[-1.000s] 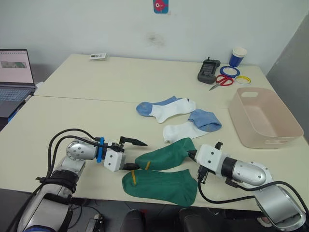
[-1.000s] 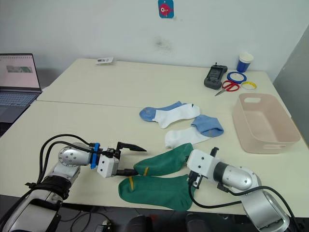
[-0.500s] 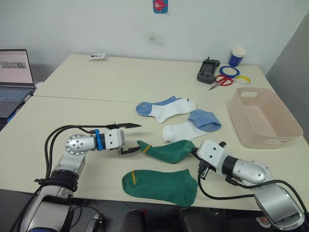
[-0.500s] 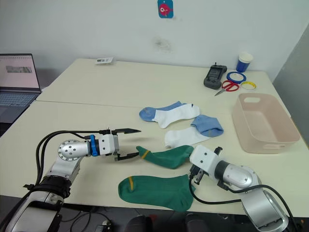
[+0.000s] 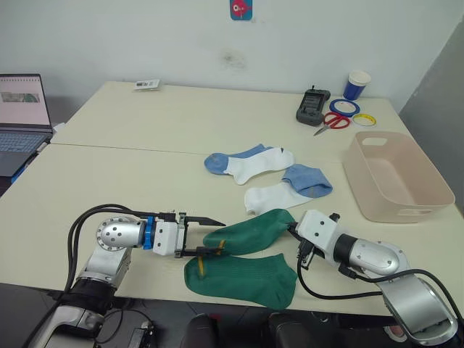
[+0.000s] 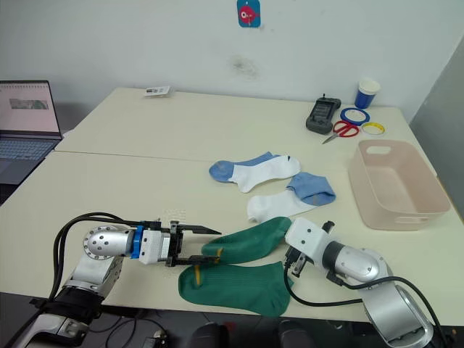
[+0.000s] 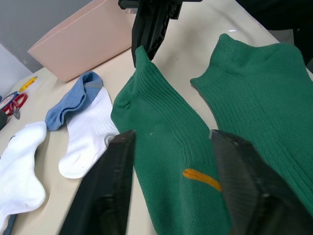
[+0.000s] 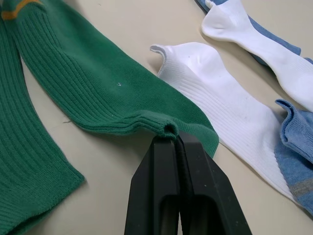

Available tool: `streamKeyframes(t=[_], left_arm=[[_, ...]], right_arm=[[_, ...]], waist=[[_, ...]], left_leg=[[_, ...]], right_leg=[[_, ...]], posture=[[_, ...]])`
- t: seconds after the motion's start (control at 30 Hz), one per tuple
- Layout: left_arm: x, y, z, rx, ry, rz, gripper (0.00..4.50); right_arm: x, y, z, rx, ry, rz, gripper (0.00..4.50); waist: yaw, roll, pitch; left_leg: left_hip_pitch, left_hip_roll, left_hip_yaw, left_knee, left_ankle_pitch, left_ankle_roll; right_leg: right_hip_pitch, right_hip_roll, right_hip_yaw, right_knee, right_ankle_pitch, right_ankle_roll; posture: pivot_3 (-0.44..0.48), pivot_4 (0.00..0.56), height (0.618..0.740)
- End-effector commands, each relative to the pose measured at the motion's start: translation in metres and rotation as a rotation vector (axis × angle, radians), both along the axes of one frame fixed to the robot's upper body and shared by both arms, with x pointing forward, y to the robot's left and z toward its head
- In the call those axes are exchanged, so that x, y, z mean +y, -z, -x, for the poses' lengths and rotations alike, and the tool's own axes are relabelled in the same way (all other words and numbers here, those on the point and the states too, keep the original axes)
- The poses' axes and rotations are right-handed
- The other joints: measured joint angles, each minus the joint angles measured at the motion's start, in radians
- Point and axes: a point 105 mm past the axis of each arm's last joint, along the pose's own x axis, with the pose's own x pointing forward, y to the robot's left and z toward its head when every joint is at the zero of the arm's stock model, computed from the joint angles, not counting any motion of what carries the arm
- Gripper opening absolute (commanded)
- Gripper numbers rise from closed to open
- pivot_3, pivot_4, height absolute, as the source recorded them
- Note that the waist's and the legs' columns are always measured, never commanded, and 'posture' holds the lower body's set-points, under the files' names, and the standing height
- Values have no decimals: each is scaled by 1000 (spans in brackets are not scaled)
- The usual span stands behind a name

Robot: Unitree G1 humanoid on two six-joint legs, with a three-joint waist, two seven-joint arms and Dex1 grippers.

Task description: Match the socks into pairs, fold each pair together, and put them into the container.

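Lying across the near part of a cream table (image 5: pixel 145 116), two dark green socks sit side by side. The upper green sock (image 5: pixel 254 232) lies between both grippers. The right gripper (image 5: pixel 295 230) has its black fingers pressed together, pinching that sock's edge, as the right wrist view shows clearly. The left gripper (image 5: pixel 206 235) has its fingers spread apart at the other end of the same sock, next to the small yellow mark (image 7: pixel 201 179). The lower green sock (image 5: pixel 243 278) lies flat just nearer the table's front edge than the upper green sock, its own yellow mark at the end closest to the left gripper.

Just beyond the upper green sock lies a white sock with a light-blue end (image 5: pixel 286 190), its white end close to the green fabric. Farther back is a second white and light-blue sock (image 5: pixel 246 161). The pale pink container (image 5: pixel 395 176) stands to the right of the white socks, well apart from the green ones.

Behind the container, at the table's far edge, are a blue-and-white paper cup (image 5: pixel 357 84), red-handled scissors (image 5: pixel 332 122), tape rings (image 5: pixel 345 107) and a dark handheld device (image 5: pixel 312 106). A laptop (image 5: pixel 20 123) sits far to the left of the socks.
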Motion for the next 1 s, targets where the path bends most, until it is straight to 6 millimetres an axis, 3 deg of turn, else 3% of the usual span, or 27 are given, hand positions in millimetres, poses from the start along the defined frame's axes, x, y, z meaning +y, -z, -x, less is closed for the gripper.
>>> streamKeyframes(t=[0.03, 0.07, 0.23, 0.33, 0.47, 0.57, 0.73, 1.0], left_arm=[[9, -2, 3, -50, 25, -49, 1159], [11, -2, 3, -53, 30, -51, 848], [24, -13, -8, -24, -9, -67, 848], [29, -14, -12, -47, -4, -114, 1422], [27, -13, -7, -135, 77, -163, 2683], [32, -2, 0, -159, 130, -221, 3614], [42, 6, -5, -214, 122, -268, 3614], [22, 12, -17, -306, 115, -235, 3614]], right_arm=[[4, -11, 3, -45, -21, -10, 0], [4, -11, 3, -44, -21, -10, 0], [4, -9, 4, -40, -20, -11, 0], [4, -8, 4, -38, -19, -11, 0], [4, -7, 4, -38, -20, -11, 0], [4, -7, 4, -39, -20, -9, 0], [3, -7, 4, -37, -17, -8, 0], [5, -7, 4, -39, -23, -12, 0]], waist=[[0, 0, 0], [0, 0, 0], [1, 0, 0], [1, 0, 0], [0, 0, 0], [0, 0, 0], [2, 0, 0], [0, 0, 0]], left_leg=[[0, 0, 0, 0, 0, 0], [0, 0, 0, 0, 0, 0], [0, 0, 0, 0, 0, 0], [0, 0, 0, 0, 0, 0], [0, 0, 1, 0, 0, 0], [0, 0, 1, 0, 0, 0], [0, 0, 0, 0, 0, 0], [0, 0, 1, 0, 0, 0]], right_leg=[[0, 0, 0, 0, 0, 0], [0, 0, 0, 0, 0, 0], [0, 0, 0, 0, 0, 0], [0, 0, 0, 0, 0, 0], [0, 0, 1, 0, 0, 0], [0, 0, 0, 0, 0, 0], [0, 0, 0, 0, 0, 0], [0, 0, 1, 0, 0, 0]], posture=[[0, 150, 725], [0, 150, 725], [0, 150, 725], [0, 150, 725], [0, 150, 725], [0, 150, 725], [0, 150, 725], [0, 150, 725]])
